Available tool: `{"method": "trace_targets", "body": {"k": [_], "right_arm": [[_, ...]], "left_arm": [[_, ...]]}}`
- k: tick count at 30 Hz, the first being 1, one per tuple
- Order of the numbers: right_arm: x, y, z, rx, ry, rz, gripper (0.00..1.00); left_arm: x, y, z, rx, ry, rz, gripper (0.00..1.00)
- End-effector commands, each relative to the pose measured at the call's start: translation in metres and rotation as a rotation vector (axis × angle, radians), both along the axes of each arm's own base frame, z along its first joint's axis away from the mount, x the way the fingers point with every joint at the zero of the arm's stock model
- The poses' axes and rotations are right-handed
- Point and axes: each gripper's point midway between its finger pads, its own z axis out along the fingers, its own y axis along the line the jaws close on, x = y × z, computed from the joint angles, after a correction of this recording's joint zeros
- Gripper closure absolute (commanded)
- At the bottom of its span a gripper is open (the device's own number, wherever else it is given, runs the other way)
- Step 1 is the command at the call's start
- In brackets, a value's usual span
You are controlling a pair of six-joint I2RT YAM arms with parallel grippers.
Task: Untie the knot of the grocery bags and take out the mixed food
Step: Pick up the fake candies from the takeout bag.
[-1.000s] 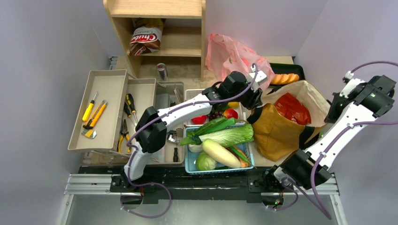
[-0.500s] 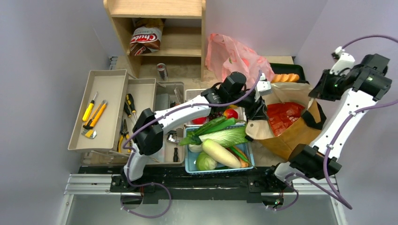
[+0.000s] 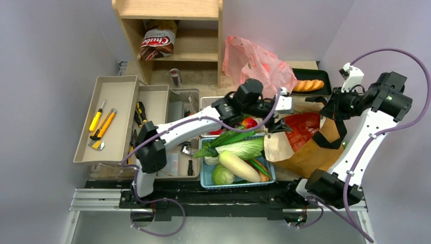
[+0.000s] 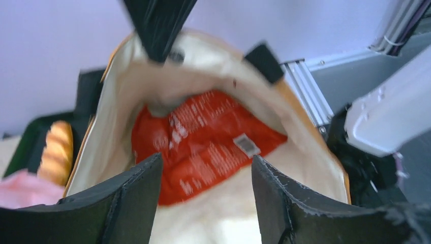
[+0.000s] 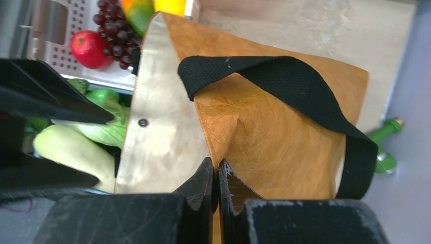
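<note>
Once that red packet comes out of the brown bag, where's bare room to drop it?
Far half of the big grey tray, beyond the yellow tools, is bare; so is the tabletop strip between the can and pink bag. The blue basket is packed.

Paper bag (image 4: 119, 117) mouth gapes wide, loads of room for the spread left claw (image 4: 203, 168). Only the red packet (image 4: 213, 127) sits inside, and a black strap (image 4: 157, 25) crosses the far rim.
</note>
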Motion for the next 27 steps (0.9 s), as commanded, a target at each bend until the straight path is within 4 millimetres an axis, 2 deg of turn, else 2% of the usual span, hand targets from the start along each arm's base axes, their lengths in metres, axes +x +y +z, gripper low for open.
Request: {"method": "trace_targets", "body": {"k": [1, 4, 6, 10, 13, 14, 16, 18, 21, 24, 27], "right_arm": [[0.020, 0.033, 0.013, 0.151, -0.085, 0.136, 1.00], [0.028, 0.047, 0.019, 0.192, -0.079, 0.180, 1.00], [0.031, 0.053, 0.023, 0.199, -0.077, 0.192, 1.00], [0.025, 0.064, 0.018, 0.153, -0.052, 0.232, 1.00], [0.015, 0.073, 0.008, 0.084, -0.031, 0.287, 1.00], [0.011, 0.071, 0.005, 0.034, -0.034, 0.306, 1.00], [0.004, 0.060, 0.002, -0.085, -0.046, 0.320, 1.00], [-0.008, 0.050, 0.001, -0.196, -0.062, 0.334, 1.00], [-0.024, 0.043, 0.001, -0.295, -0.088, 0.342, 1.00], [-0.029, 0.040, -0.001, -0.316, -0.076, 0.315, 1.00], [-0.031, 0.041, 0.001, -0.313, -0.082, 0.305, 1.00]], "left_arm": [[-0.018, -0.059, -0.020, -0.008, -0.067, -0.058, 0.36], [-0.035, -0.087, -0.015, -0.072, -0.100, -0.081, 0.33], [-0.051, -0.094, -0.013, -0.108, -0.106, -0.139, 0.32], [-0.071, -0.097, -0.023, -0.107, -0.078, -0.215, 0.32], [-0.072, -0.092, -0.039, -0.075, -0.044, -0.199, 0.32], [-0.067, -0.090, -0.041, -0.065, -0.026, -0.155, 0.31], [-0.043, -0.082, -0.041, -0.062, 0.011, -0.018, 0.28], [-0.015, -0.067, -0.039, -0.087, 0.040, 0.117, 0.26], [0.026, -0.040, -0.047, -0.095, 0.061, 0.328, 0.24], [0.061, -0.018, -0.069, -0.062, 0.180, 0.519, 0.24], [0.074, -0.014, -0.095, 0.007, 0.329, 0.596, 0.24]]}}
